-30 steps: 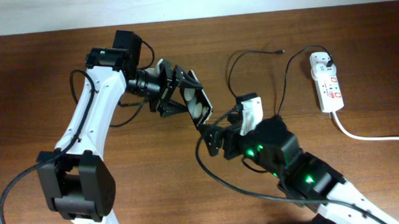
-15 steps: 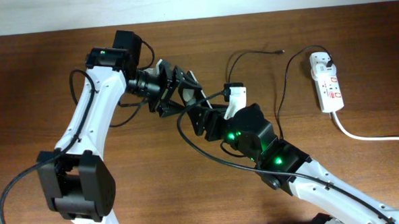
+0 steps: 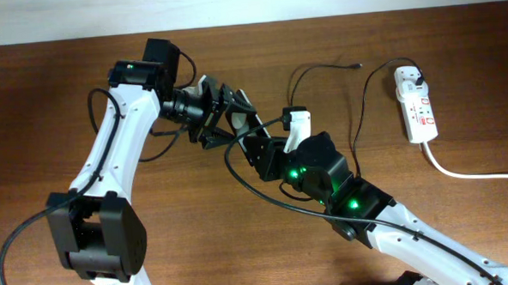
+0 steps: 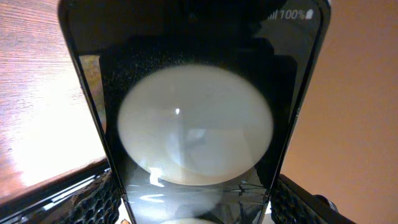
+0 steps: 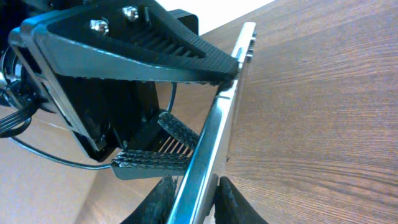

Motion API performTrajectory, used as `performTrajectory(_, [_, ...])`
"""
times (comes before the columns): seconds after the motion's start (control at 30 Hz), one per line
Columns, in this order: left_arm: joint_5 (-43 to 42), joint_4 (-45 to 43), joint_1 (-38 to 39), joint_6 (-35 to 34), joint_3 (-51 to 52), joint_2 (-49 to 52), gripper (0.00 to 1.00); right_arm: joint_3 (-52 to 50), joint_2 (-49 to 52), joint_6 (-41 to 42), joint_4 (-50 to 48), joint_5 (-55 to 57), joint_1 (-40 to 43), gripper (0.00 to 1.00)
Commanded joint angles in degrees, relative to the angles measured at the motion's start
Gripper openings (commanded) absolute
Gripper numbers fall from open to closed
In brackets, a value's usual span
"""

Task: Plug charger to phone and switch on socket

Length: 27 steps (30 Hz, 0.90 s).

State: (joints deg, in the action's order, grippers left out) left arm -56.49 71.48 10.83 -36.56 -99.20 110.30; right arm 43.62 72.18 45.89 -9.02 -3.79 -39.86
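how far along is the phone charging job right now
Done: the flat black glossy phone is picked up, clamped in the left gripper. In hand: the right gripper straddles its silver edge; grip unclear. To do: the thin black charger cable lies unplugged from the phone, and the white power strip is unattended.

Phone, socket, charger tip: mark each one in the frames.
phone (image 4: 196,124), left wrist view, middle of its glossy screen.
socket (image 3: 418,109), overhead view, middle of the white strip's face.
charger (image 3: 356,66), overhead view, its small black connector tip.
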Motion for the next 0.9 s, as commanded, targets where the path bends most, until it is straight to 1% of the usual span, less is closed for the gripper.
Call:
performTrajectory(0.0, [0.33, -0.09, -0.13, -0.31, -0.15, 0.28, 0.57, 0.94, 0.31, -0.35, 0.17, 1.88, -0.37, 0.22])
performTrajectory(0.07, [0.42, -0.09, -0.13, -0.31, -0.15, 0.28, 0.57, 0.94, 0.31, -0.35, 0.22, 2.14, -0.37, 0.17])
performTrajectory(0.13, [0.59, -0.11, -0.13, -0.31, -0.15, 0.28, 0.58, 0.94, 0.31, -0.35, 0.22, 2.14, -0.37, 0.15])
performTrajectory(0.2, [1.49, -0.09, -0.13, -0.28, -0.15, 0.28, 0.7, 0.94, 0.31, -0.35, 0.24, 2.14, -0.37, 0.14])
performTrajectory(0.23, [1.49, -0.09, -0.13, -0.28, -0.15, 0.28, 0.81, 0.94, 0.31, -0.35, 0.24, 2.21, -0.35, 0.13])
performTrajectory(0.27, [1.49, -0.09, -0.13, -0.28, -0.15, 0.28, 0.88, 0.94, 0.31, -0.37, 0.24, 2.45, -0.26, 0.13])
performTrajectory(0.3, [1.49, -0.09, -0.13, -0.28, -0.15, 0.28, 0.92, 0.94, 0.31, -0.37, 0.24, 2.62, -0.26, 0.13])
performTrajectory(0.33, [1.44, -0.09, -0.13, -0.28, -0.15, 0.28, 0.99, 0.94, 0.31, -0.37, 0.24, 2.6, -0.26, 0.13])
performTrajectory(0.4, [1.25, -0.09, -0.2, 0.22, -0.15, 0.26, 0.99, 0.94, 0.28, -0.37, 0.85, 3.06, -0.24, 0.13])
performTrajectory(0.43, [1.25, -0.09, -0.31, 2.25, -0.17, 0.26, 0.99, 0.94, 0.28, -0.37, 1.53, 3.41, -0.2, 0.13])
performTrajectory(0.47, [1.29, 0.33, -0.61, 5.73, -0.17, 0.04, 0.99, 0.94, 0.28, -0.39, 2.54, 3.48, -0.17, 0.11])
performTrajectory(0.53, [1.66, 1.03, -1.44, 9.25, -0.17, -1.36, 0.99, 0.94, 0.17, -0.37, 3.96, 3.41, 0.57, 0.07])
performTrajectory(0.57, [7.56, 2.51, -2.47, 9.27, -0.17, -4.35, 0.99, 0.94, -0.46, -0.37, 5.44, 2.78, 2.14, 0.04])
performTrajectory(0.67, [19.87, 5.49, -3.93, 9.27, -0.17, -13.64, 0.99, 0.94, -3.37, -0.37, 9.57, 2.05, 4.7, 0.04])
performTrajectory(0.73, [29.83, 8.61, -3.85, 9.25, -0.17, -23.54, 1.0, 0.94, -5.62, -0.37, 11.52, 0.94, 5.11, 0.04])
performTrajectory(0.77, [32.89, 10.01, -3.87, 9.25, -0.17, -26.67, 1.0, 0.94, -6.03, -0.35, 12.11, 0.31, 5.11, 0.04])
performTrajectory(0.8, [38.38, 12.61, -3.87, 9.22, -0.17, -32.0, 1.0, 0.94, -6.25, -0.35, 12.72, -1.29, 5.11, 0.04])
performTrajectory(0.87, [44.24, 16.22, -3.87, 9.22, -0.15, -38.1, 0.99, 0.94, -6.25, -0.35, 13.62, -3.82, 5.11, 0.04])
